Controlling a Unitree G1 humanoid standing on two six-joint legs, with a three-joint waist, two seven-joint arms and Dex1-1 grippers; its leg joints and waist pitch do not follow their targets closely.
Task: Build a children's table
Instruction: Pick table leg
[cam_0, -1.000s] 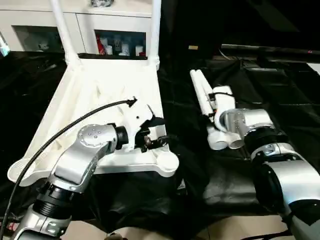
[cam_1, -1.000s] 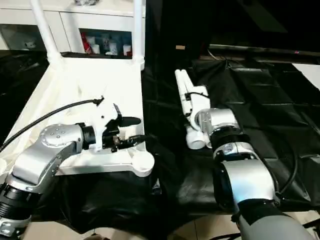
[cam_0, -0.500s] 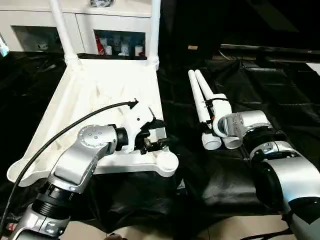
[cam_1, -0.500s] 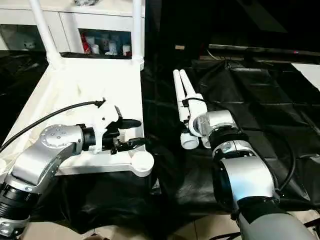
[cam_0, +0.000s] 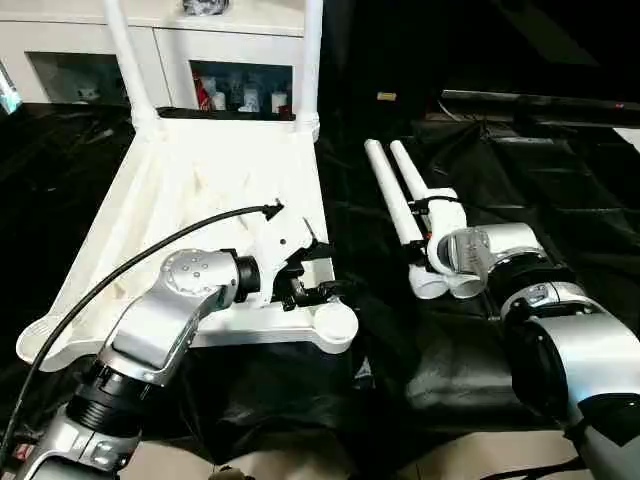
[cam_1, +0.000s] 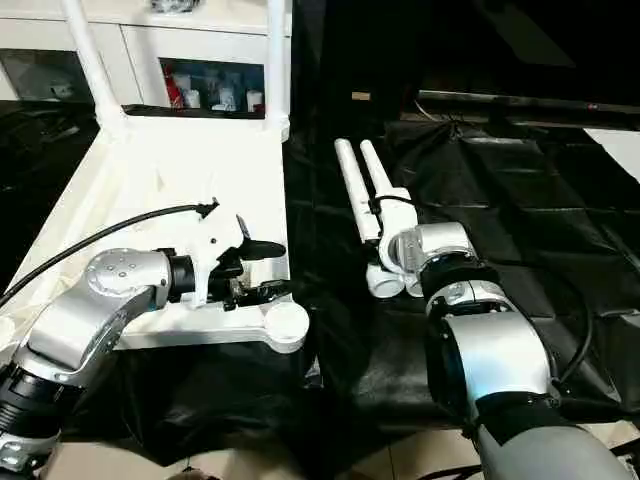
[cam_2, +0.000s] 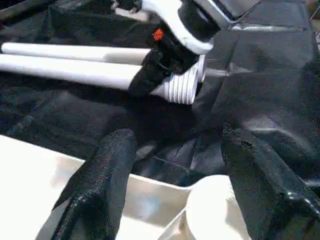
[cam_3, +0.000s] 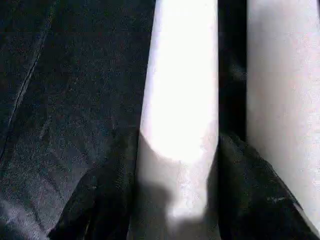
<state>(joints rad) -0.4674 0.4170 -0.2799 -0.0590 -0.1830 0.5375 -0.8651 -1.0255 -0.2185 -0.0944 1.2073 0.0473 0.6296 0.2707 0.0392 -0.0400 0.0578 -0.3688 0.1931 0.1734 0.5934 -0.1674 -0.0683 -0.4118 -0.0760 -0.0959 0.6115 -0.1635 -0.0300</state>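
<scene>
The white tabletop (cam_0: 190, 190) lies upside down on black cloth, with two legs (cam_0: 312, 60) standing in its far corner sockets. My left gripper (cam_1: 283, 268) hovers open just over the near right corner socket (cam_0: 330, 322), holding nothing. To the right, two loose white legs (cam_0: 392, 195) lie side by side on the cloth. At their near, threaded ends my right gripper (cam_3: 177, 142) straddles the leg (cam_3: 180, 75) nearer the tabletop, one black finger pressed on each side. The other leg (cam_3: 285, 75) lies just beside it.
A white glass-door cabinet (cam_0: 240, 60) stands behind the tabletop. Wrinkled black cloth (cam_0: 560, 180) covers the surface around and to the right of the legs. A black cable (cam_0: 130, 260) arcs over the tabletop from my left wrist.
My right gripper drew back to the legs' near ends and closed around one leg. The loose legs' far ends swung slightly left. The left gripper barely moved.
</scene>
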